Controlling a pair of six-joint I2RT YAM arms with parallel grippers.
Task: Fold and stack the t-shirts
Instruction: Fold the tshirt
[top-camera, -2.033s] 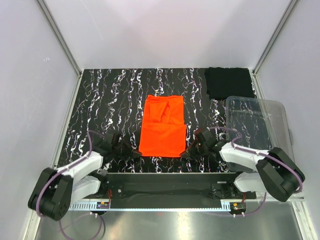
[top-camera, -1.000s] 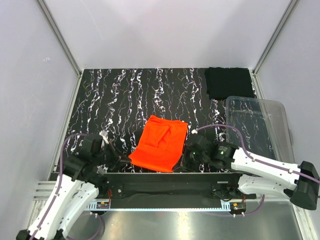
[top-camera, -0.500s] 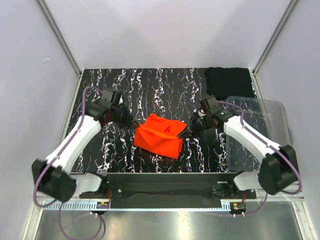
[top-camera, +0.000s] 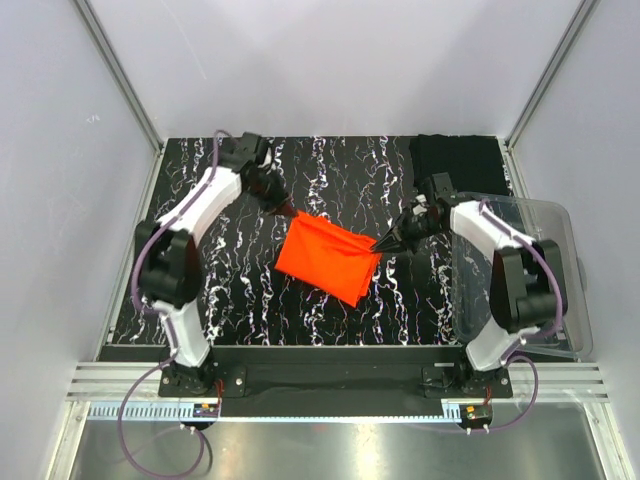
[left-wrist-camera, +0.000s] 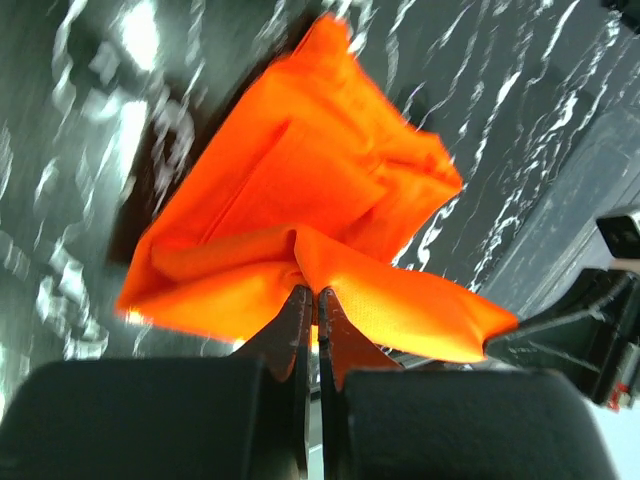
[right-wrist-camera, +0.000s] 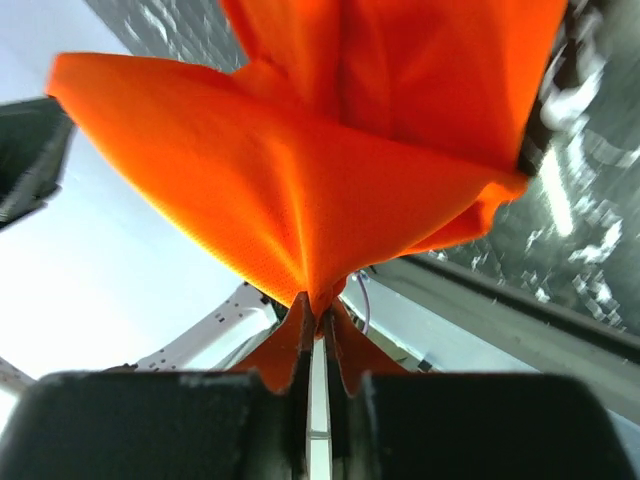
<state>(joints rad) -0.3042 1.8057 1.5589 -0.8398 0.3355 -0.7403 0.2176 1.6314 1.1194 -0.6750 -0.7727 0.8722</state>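
The orange-red t-shirt (top-camera: 330, 257), folded small, hangs lifted over the middle of the black marbled table (top-camera: 210, 260). My left gripper (top-camera: 285, 212) is shut on its far left corner, and the cloth (left-wrist-camera: 300, 200) spreads out from the jaws in the left wrist view. My right gripper (top-camera: 380, 246) is shut on its right corner, and the cloth (right-wrist-camera: 330, 150) drapes from the jaws in the right wrist view. The black t-shirt (top-camera: 458, 165) lies folded at the far right corner of the table, beyond my right gripper.
A clear plastic bin (top-camera: 525, 270) stands along the right edge, close beside my right arm. White walls with metal frame posts close in the table at the left, right and back.
Both grippers took hold of the orange-red shirt's near edge, lifted it and carried it away from the near edge toward the back; the shirt is now smaller, raised and turned at a slant.
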